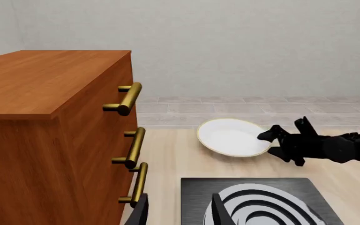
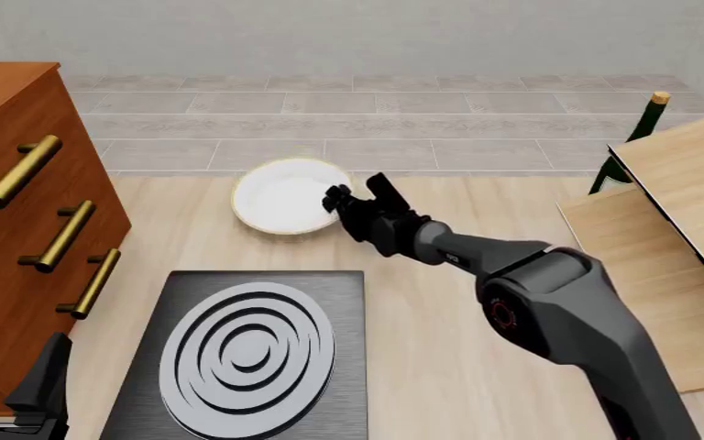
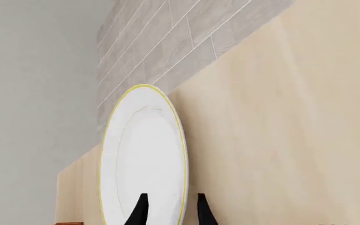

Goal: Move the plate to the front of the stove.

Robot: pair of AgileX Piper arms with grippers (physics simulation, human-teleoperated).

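I have the right end effector [image 2: 334, 203] at the plate [image 2: 281, 196], fingers straddling its gold rim, not visibly clamped. The plate lies near the bench's far edge, beyond the stove [image 2: 248, 353]. I should seat the rim deep before closing. The left end effector [image 2: 10, 371] idles, parted, empty.

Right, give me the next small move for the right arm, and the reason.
Probably close the right gripper on the plate's rim. In the right wrist view its fingers straddle the plate's near edge with a gap showing, and the plate sits beyond the stove, not yet moved.
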